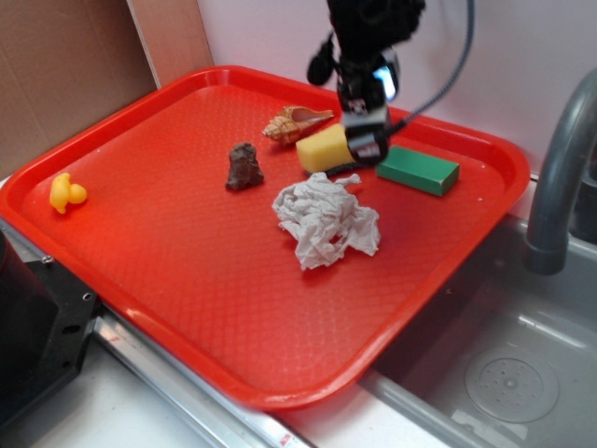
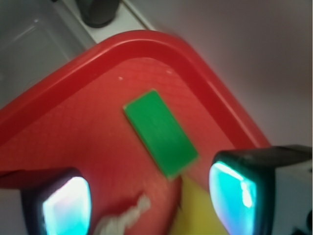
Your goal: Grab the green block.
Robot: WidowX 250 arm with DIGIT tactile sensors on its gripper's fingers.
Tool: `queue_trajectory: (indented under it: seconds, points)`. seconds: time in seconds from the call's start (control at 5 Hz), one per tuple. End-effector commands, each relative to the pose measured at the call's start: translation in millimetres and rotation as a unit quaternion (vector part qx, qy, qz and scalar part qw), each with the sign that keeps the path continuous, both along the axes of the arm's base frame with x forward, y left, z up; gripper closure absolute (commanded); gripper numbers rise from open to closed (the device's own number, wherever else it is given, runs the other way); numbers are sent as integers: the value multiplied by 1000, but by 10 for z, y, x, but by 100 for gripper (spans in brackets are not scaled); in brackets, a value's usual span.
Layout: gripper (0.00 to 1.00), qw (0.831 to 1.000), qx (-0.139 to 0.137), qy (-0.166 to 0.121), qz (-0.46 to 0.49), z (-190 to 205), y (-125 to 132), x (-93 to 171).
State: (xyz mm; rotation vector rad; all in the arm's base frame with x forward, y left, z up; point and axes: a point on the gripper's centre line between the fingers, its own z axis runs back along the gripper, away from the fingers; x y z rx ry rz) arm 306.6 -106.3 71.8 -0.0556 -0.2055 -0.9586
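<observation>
So the gripper [image 1: 362, 142] hangs over the red tray [image 1: 140, 271], jaws spread wide with nothing between them. Green block [image 1: 418, 170] lies flat just beside the yellow sponge [image 1: 322, 149], toward the tray's far corner, with crumpled paper [image 1: 325, 219] near the sponge's front.

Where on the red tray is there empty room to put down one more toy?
The widest bare patch on the tray is the near half, between the yellow duck, the crumpled paper and the front rim. The far side is crowded: shell, rock, yellow sponge and green block cluster around the gripper.
</observation>
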Motion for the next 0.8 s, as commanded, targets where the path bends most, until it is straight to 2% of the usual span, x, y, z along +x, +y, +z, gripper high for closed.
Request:
queue_trajectory:
  seconds: [0.0,0.4,0.6]
  points:
    - [0,1000,5,0,-19,-122,-231,228]
    - [0,999,13,4,-44,-163,-333,232]
    - [0,999,27,18,-42,-256,-244,169]
